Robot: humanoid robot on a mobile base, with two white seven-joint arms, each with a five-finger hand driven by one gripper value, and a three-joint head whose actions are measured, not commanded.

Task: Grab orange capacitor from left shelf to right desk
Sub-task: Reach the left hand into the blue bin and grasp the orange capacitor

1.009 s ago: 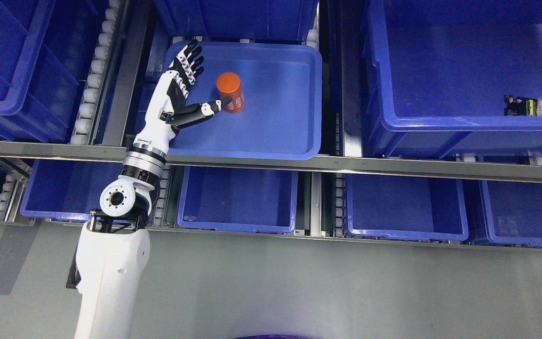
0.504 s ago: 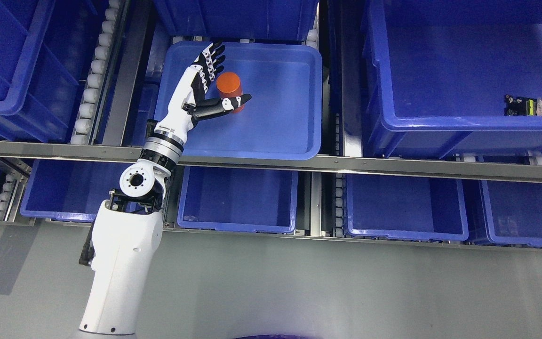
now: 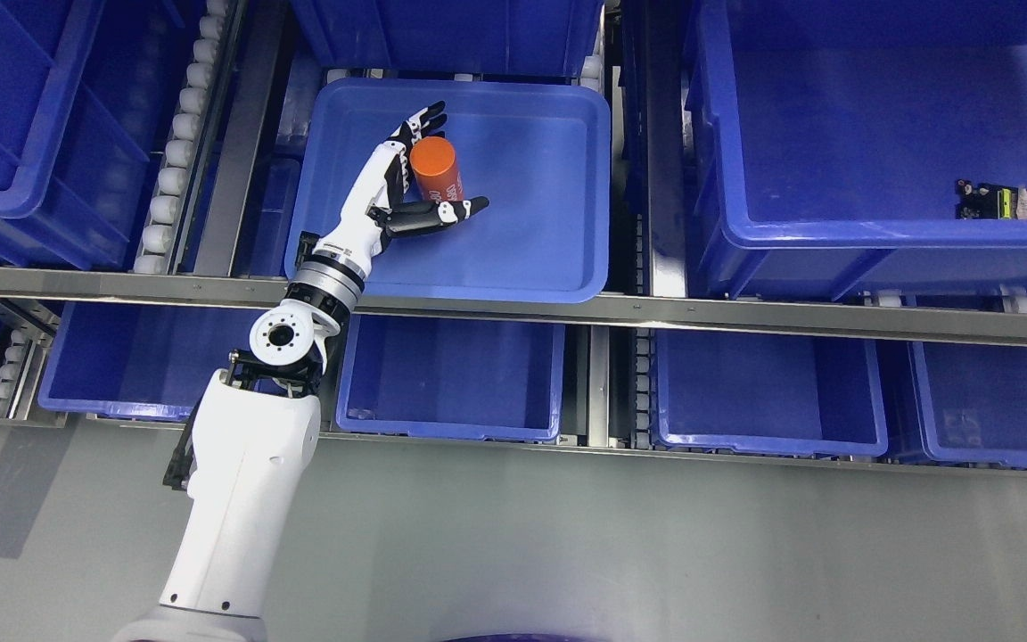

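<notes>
Around one orange capacitor (image 3: pixel 435 168), spread fingers (image 3: pixel 424 120).

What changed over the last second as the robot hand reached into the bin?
The left robot hand moved right up against the orange capacitor, thumb extended below it, fingers open, not yet closed. The capacitor and the blue bin stayed put.

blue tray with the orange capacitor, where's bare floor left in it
In the blue tray, the right half is bare, from the orange capacitor to the right wall, and so is the front strip below the thumb. The left side is crowded: the left hand cups the capacitor there.
</notes>
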